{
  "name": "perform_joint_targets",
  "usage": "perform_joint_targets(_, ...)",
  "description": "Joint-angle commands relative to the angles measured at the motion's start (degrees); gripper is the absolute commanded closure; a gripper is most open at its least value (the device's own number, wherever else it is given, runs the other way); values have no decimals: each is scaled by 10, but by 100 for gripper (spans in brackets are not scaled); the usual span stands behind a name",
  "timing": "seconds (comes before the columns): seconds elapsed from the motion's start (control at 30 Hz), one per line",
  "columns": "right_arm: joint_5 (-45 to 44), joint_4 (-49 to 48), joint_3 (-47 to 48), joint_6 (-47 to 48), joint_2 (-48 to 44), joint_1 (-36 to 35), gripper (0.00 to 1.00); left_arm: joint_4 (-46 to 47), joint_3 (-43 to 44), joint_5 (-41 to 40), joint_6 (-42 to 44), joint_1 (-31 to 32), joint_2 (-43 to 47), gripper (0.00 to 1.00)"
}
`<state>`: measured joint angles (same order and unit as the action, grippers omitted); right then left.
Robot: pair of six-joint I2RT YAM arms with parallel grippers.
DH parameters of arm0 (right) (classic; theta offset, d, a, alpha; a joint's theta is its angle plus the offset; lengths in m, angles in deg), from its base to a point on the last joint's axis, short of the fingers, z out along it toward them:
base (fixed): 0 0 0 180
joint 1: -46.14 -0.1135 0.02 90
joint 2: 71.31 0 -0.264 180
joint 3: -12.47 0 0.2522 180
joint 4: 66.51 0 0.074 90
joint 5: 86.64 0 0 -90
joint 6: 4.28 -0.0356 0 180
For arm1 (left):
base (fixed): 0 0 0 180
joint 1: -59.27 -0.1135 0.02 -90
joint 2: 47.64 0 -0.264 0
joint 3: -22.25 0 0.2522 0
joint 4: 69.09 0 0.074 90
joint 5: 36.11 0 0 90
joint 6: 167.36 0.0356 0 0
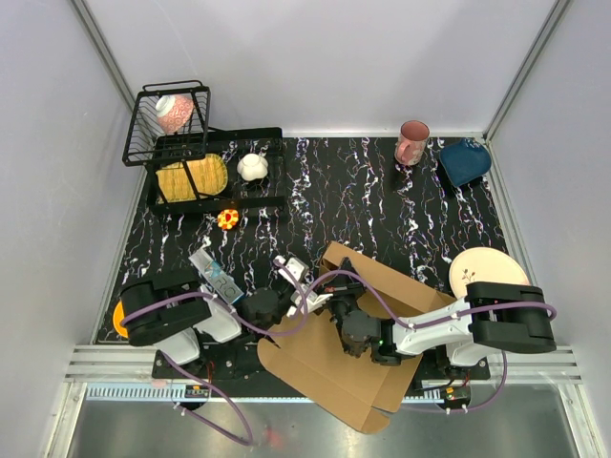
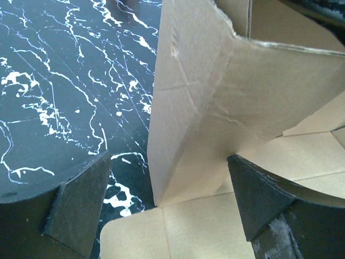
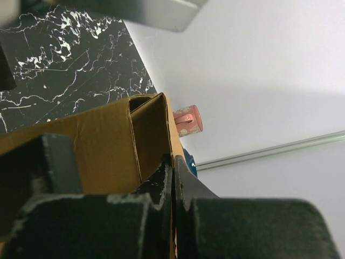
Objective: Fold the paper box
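The paper box is plain brown cardboard lying partly folded at the near middle of the table, with walls raised on its far side. My left gripper is at its left edge. In the left wrist view it is open, and a raised flap of the box stands between its fingers without being pinched. My right gripper is at the box's raised far wall. In the right wrist view it is shut on the thin edge of an upright wall of the box.
A black dish rack with a wire basket stands at the back left. A small yellow-red object lies in front of it. A pink mug and a blue dish are at the back right. A white plate is at the right.
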<state>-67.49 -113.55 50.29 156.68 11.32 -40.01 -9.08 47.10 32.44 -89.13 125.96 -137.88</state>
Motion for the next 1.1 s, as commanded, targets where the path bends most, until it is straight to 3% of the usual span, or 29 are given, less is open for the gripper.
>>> perform_joint_targets(0.0, -4, 23, 9, -65, -8, -9, 100, 218, 37, 13, 12, -17, -30, 7)
perform_joint_targets(0.23, -3, 37, 9, -74, -12, -10, 100, 218, 62, 30, 15, -33, -61, 20)
perform_joint_targets(0.33, -3, 51, 9, -82, -18, -9, 100, 218, 61, 36, 15, -38, -60, 38)
perform_joint_targets(0.47, -3, 81, 16, -98, -27, -9, 100, 218, 60, 36, 22, -39, -55, 76)
perform_joint_targets(0.6, -9, 87, 28, -90, -33, -9, 98, 218, 58, 40, 26, -40, -52, 94)
perform_joint_targets(0.73, -15, 86, 42, -79, -48, -11, 85, 218, 53, 33, 28, -40, -48, 97)
perform_joint_targets(0.83, -19, 99, 57, -83, -65, -17, 63, 217, 49, 26, 29, -40, -45, 97)
perform_joint_targets(0.9, -24, 132, 77, -99, -74, -24, 46, 217, 49, 19, 31, -39, -44, 97)
perform_joint_targets(1.07, -18, 313, 126, -223, -124, -35, 29, 200, 53, 14, 39, -40, -38, 95)
